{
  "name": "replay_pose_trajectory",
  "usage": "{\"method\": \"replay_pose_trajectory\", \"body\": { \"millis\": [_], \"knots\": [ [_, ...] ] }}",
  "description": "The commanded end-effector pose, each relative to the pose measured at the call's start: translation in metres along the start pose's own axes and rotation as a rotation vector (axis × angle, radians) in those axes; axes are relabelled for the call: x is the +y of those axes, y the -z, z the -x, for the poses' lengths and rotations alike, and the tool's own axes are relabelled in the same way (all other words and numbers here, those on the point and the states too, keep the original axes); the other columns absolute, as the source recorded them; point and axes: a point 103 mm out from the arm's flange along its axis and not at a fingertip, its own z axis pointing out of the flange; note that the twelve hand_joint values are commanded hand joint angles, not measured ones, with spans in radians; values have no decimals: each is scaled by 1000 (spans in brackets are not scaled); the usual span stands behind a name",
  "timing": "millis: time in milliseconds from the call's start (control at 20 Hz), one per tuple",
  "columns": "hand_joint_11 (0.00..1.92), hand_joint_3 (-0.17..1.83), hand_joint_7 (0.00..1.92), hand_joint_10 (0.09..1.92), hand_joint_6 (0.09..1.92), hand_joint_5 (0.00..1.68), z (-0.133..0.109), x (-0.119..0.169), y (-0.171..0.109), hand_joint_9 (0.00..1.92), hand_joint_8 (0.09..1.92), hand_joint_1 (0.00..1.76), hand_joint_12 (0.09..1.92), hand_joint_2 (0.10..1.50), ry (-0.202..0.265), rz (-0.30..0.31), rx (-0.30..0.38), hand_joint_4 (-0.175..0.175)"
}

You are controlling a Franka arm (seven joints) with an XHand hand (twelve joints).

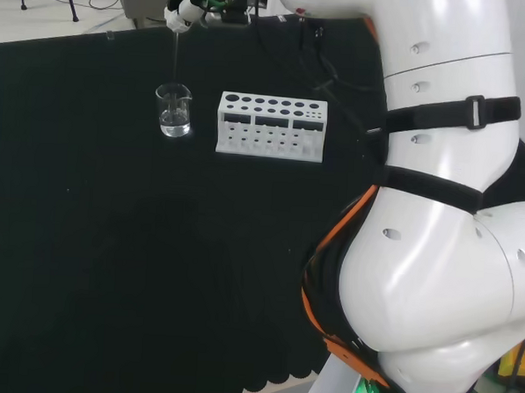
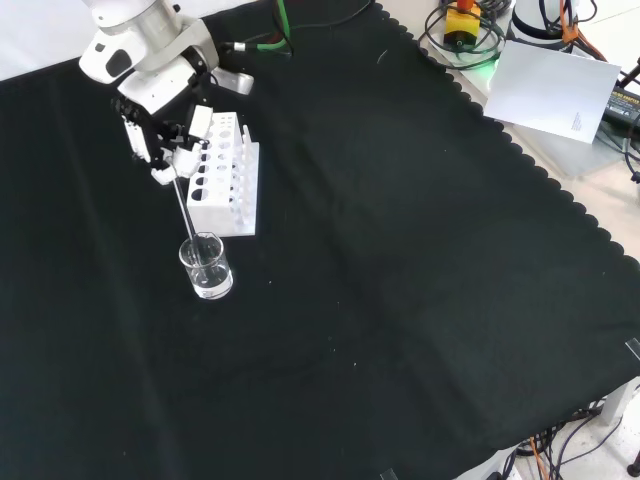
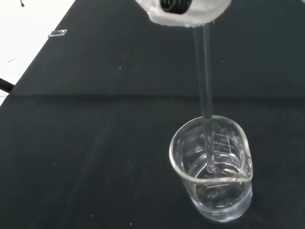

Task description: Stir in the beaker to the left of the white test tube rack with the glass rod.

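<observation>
Hand (image 2: 165, 135) poised above the beaker (image 2: 206, 266), fingers (image 2: 163, 158) pinched on the upper end of the glass rod (image 2: 189, 218). Rod hanging close to upright, slightly tilted in the front view, lower end down inside the beaker. From the wrist view, tip (image 3: 210, 168) reaching about the surface of the clear liquid, nearer the spouted side of the rim than the centre; whether touching the glass wall, hard to tell.

Beaker standing on the black worktop (image 2: 400, 280) just beside the white test tube rack (image 1: 270, 126), off its left end in the head view, in front of it in the front view. A small gap between beaker and rack, not touching.

Judged step: stirring about to start or under way, rod only shallowly dipped. To do it well: lower a little so the tip sits properly in the liquid, short of the bottom. Then small, slow circles centred on the beaker, clear of wall and spout, since a light beaker like this could likely slide or tip if nudged. Best to keep the rod near vertical and the pinch unchanged, and keep the circles away from the rack side.
</observation>
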Motion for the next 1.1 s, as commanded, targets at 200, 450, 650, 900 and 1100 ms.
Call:
{"method": "replay_pose_trajectory", "body": {
  "millis": [200,450,650,900,1100],
  "knots": [
    [1815,-175,1578,432,181,1462,31,-24,3,1920,921,1236,787,1028,-63,-3,-7,-175],
    [1815,-175,1578,432,179,1463,28,-37,9,1920,921,1236,788,1028,-72,3,-21,-175],
    [1815,-175,1578,432,178,1464,17,-36,8,1920,921,1236,790,1028,-54,5,-27,-175],
    [1815,-175,1578,432,176,1464,-13,-22,2,1920,921,1236,791,1028,0,-2,-20,-175],
    [1815,-175,1578,433,175,1465,-30,-3,-5,1920,920,1236,792,1028,31,-13,-12,-175]
  ]
}}
